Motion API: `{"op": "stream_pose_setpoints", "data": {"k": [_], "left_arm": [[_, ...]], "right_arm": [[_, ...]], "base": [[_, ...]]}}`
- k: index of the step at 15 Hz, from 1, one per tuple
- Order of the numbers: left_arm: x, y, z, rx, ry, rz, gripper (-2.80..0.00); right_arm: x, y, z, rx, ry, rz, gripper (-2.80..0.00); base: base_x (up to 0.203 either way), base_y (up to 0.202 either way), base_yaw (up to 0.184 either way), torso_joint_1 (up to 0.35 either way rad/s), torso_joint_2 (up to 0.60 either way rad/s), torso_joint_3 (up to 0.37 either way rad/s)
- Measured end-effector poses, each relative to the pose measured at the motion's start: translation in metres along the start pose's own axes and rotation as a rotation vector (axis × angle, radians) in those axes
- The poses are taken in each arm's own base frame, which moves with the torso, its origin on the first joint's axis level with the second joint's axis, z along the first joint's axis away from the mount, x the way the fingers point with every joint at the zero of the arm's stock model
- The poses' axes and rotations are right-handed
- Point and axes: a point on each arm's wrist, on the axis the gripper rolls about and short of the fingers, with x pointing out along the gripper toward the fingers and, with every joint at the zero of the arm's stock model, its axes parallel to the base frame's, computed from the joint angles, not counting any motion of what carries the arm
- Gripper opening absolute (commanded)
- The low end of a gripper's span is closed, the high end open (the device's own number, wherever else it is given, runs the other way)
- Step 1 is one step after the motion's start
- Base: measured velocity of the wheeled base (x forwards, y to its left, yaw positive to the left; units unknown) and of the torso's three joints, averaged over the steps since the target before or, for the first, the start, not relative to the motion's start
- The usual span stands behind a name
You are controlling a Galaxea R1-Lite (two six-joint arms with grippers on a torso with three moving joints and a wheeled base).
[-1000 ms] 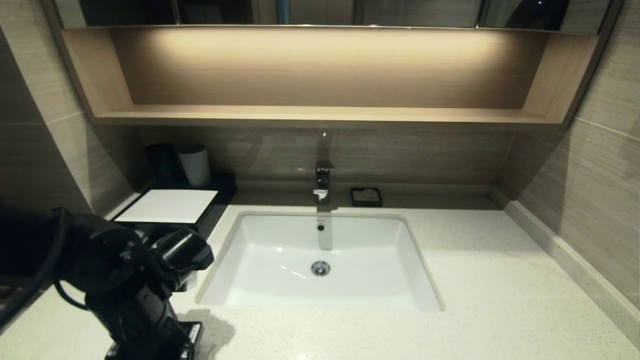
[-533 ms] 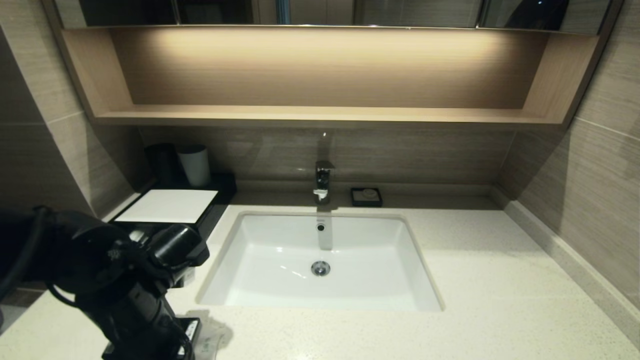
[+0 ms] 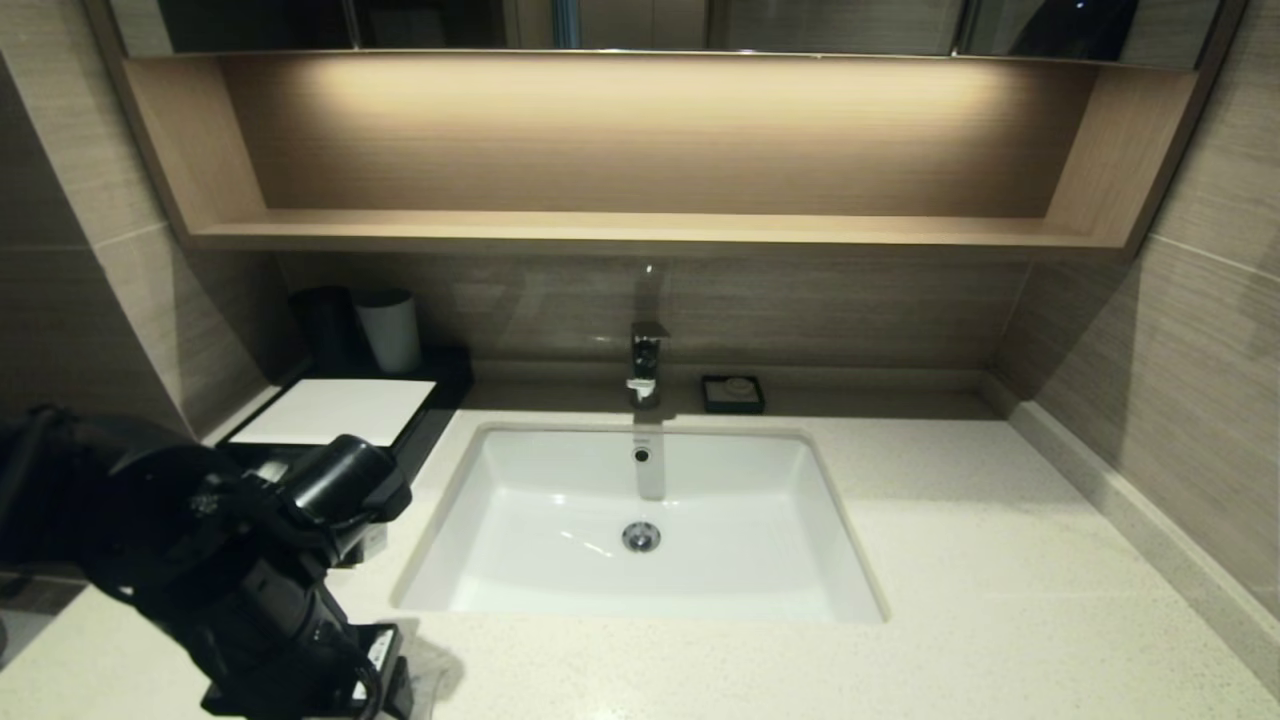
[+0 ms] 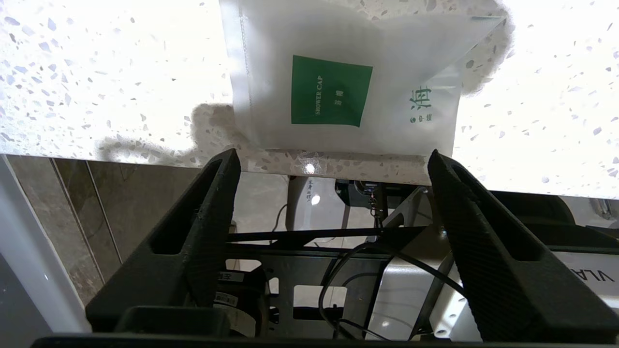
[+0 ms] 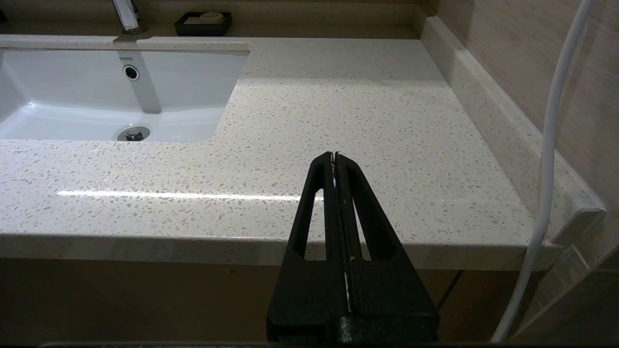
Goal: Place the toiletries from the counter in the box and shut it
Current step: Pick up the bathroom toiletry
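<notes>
The small white sachet (image 4: 338, 87) with a green label lies flat on the speckled counter (image 4: 96, 72), right at its front edge. My left gripper (image 4: 331, 159) is open and empty, with its tips just short of the sachet's near edge, one on each side. In the head view my left gripper (image 3: 388, 680) points down at the counter's front left. The black box (image 3: 335, 410) with the white top panel stands at the back left, and my left arm hides its front. The two slim sticks are out of view. My right gripper (image 5: 334, 157) is shut and empty, before the counter's front edge on the right.
The white sink basin (image 3: 640, 520) sits mid-counter, with the faucet (image 3: 645, 360) behind it. A grey cup (image 3: 390, 330) and a dark cup (image 3: 320, 325) stand behind the box. A small black soap dish (image 3: 732, 393) is at the back. The wooden shelf (image 3: 640, 230) hangs above.
My left arm has swung a little to the left, and its gripper has stayed low at the counter's front edge. The right arm has not moved.
</notes>
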Motion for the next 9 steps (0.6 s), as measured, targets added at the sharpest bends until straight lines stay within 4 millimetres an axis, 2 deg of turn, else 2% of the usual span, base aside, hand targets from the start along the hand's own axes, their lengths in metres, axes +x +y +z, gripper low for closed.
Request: {"op": "stream_pose_setpoints", "data": {"k": [9], "left_arm": [[0.0049, -0.0025, 0.0057, 0.0, -0.007, -0.001, 0.0]], "right_arm": [[0.0, 0.0, 0.0, 0.0, 0.0, 0.0, -2.8]], "base": [[0.0, 0.0, 0.0, 0.0, 0.0, 0.0]]}}
